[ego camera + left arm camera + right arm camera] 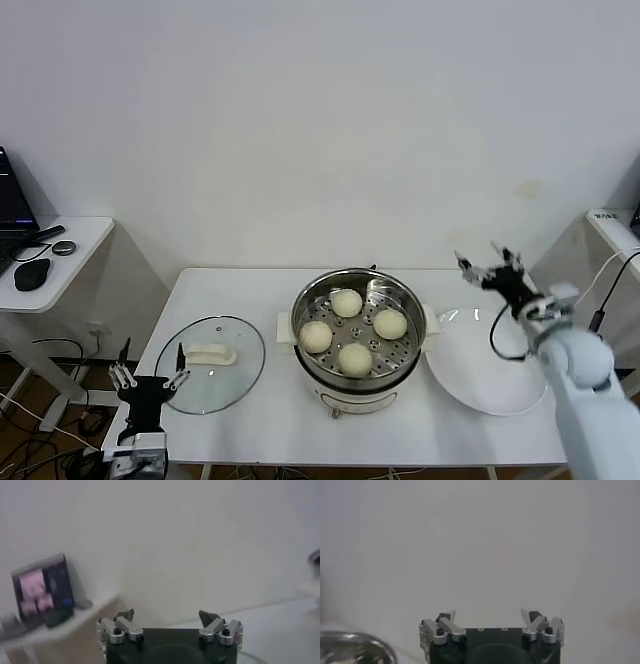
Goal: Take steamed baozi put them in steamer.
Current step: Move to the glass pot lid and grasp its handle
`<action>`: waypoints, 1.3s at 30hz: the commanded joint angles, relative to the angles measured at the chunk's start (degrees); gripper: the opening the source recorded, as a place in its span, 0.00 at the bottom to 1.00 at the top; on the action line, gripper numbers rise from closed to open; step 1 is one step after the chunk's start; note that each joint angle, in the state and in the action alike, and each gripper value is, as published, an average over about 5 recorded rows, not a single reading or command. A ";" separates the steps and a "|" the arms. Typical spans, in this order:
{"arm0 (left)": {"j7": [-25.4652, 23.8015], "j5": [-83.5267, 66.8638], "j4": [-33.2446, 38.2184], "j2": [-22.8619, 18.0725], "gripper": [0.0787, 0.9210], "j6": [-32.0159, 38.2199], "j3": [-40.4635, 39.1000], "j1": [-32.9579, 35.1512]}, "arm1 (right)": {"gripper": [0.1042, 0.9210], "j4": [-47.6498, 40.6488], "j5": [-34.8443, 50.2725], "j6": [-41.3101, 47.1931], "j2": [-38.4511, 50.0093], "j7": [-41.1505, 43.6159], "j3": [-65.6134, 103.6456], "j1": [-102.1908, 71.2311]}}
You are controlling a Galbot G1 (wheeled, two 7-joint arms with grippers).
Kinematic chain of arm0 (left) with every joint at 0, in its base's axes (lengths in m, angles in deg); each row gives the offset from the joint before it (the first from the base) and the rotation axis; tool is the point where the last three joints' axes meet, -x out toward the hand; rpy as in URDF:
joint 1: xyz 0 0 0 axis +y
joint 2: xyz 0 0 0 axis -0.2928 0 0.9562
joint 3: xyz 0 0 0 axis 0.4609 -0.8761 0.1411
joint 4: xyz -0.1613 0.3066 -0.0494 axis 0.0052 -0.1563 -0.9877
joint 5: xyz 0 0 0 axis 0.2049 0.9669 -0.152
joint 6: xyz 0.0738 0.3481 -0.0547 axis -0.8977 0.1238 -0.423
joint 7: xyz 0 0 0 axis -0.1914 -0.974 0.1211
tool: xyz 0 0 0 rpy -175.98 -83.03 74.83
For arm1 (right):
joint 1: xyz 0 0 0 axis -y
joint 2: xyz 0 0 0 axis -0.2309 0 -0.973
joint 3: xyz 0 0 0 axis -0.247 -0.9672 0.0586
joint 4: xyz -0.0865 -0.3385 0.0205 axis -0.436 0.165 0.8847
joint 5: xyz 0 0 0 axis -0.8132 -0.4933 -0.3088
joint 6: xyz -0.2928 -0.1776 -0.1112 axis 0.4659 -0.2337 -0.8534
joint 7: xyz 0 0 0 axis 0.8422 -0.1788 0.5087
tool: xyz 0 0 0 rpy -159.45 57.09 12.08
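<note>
Head view shows you four pale round baozi inside the shiny steel steamer; bare white table at its front edge; left gripper and right gripper both gape empty.

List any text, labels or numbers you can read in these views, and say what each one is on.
No text can be read in any view.
Screen on the side desk, left wrist view: blurred pink and blue shapes, nothing legible.
Label on the white unit at the right edge, head view: too small to read.
Steamer, baozi, glass lid, plate: no markings visible.
</note>
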 commanded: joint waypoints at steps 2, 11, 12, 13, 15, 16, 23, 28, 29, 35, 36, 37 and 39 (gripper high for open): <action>10.37 60.25 -18.16 12.30 0.88 7.78 -3.02 -7.54 | 0.88 4.23 0.68 -5.41 -11.68 -7.47 10.69 -16.81; 1.25 60.71 -19.95 17.91 0.88 14.45 -4.06 -9.63 | 0.88 5.01 -0.06 -5.70 -12.47 -6.64 10.41 -18.13; 0.82 60.21 -20.34 17.58 0.88 13.99 -4.03 -9.99 | 0.88 4.96 0.01 -5.62 -12.48 -6.51 10.42 -18.23; 0.20 59.61 -20.63 17.22 0.88 13.29 -3.99 -10.30 | 0.88 4.88 0.06 -5.54 -12.46 -6.35 10.41 -18.33; -1.40 57.75 -20.84 16.39 0.88 11.45 -4.00 -10.83 | 0.88 4.71 0.03 -5.30 -12.33 -5.77 10.33 -18.67; -1.95 56.58 -20.88 16.03 0.88 10.62 -4.05 -11.07 | 0.88 4.65 -0.04 -5.18 -12.24 -5.41 10.29 -18.90; -2.11 54.19 -22.77 13.88 0.88 8.19 -4.62 -13.12 | 0.88 4.55 -0.42 -5.06 -11.91 -4.21 10.45 -20.15; -1.70 54.44 -23.97 13.30 0.88 7.38 -4.76 -13.88 | 0.88 4.16 -0.51 -5.08 -11.70 -4.11 10.49 -20.13; -1.63 54.48 -24.19 13.24 0.88 7.32 -4.77 -13.91 | 0.88 3.92 -0.52 -5.13 -11.65 -4.10 10.52 -20.02; -0.92 54.53 -24.83 12.91 0.88 7.36 -5.21 -13.13 | 0.88 2.90 -0.60 -5.24 -11.76 -4.10 10.59 -19.32; -0.83 54.64 -25.02 12.81 0.88 7.36 -5.32 -13.10 | 0.88 2.75 -0.65 -5.25 -11.79 -4.11 10.57 -19.21; -0.74 54.74 -25.32 12.71 0.88 7.35 -5.44 -13.14 | 0.88 2.57 -0.70 -5.28 -11.82 -4.11 10.56 -19.09; -0.61 55.00 -26.16 12.51 0.88 7.33 -5.62 -13.44 | 0.88 2.26 -0.74 -5.32 -11.84 -4.12 10.55 -18.87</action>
